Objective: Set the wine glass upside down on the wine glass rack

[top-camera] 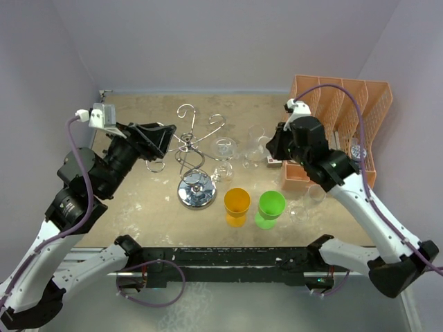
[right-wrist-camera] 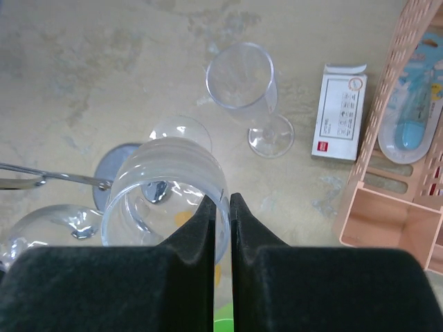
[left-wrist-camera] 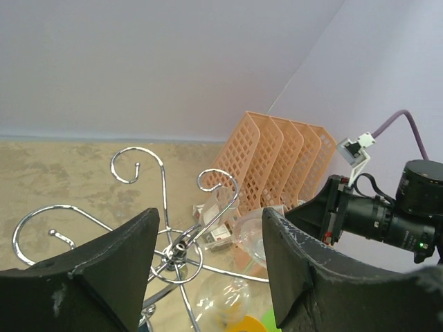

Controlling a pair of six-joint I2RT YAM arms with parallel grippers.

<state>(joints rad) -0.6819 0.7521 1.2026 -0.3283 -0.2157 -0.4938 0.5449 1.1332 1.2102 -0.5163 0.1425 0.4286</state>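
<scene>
Right tool (right-wrist-camera: 221, 202), pinching wine glass (right-wrist-camera: 160, 185) rim

The wine glass rack (top-camera: 196, 192) is glossy chrome, the wine glass (right-wrist-camera: 166, 197) clear.

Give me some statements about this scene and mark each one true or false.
1. The left gripper stands open and holds nothing. True.
2. The right gripper pinches the rim of a wine glass. True.
3. The orange cup is stacked inside the green cup. False: they stand side by side.
4. The orange file organiser stands at the near left corner. False: it is at the far right corner.
5. The small white box lies inside the organiser. False: it lies on the table beside it.
</scene>
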